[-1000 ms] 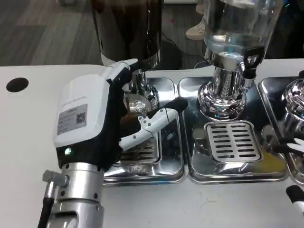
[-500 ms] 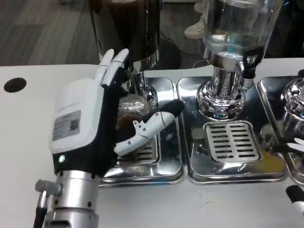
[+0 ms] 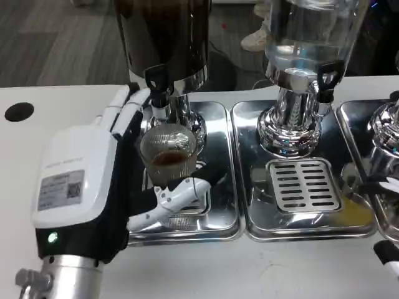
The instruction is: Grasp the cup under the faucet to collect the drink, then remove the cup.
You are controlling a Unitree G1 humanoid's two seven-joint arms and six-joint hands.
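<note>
Pulled back toward the tabletop's (image 3: 25, 156) near edge, left robot hand (image 3: 93, 180) now stands apart beside the cup (image 3: 168, 159), which sits under the dark dispenser's faucet (image 3: 157, 84).

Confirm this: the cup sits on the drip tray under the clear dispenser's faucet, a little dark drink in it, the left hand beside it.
Not quite. The head view shows the cup under the dark dispenser's faucet, not the clear dispenser's. The rest stands: on the drip tray, a little dark drink in it, the left hand beside it.
</note>
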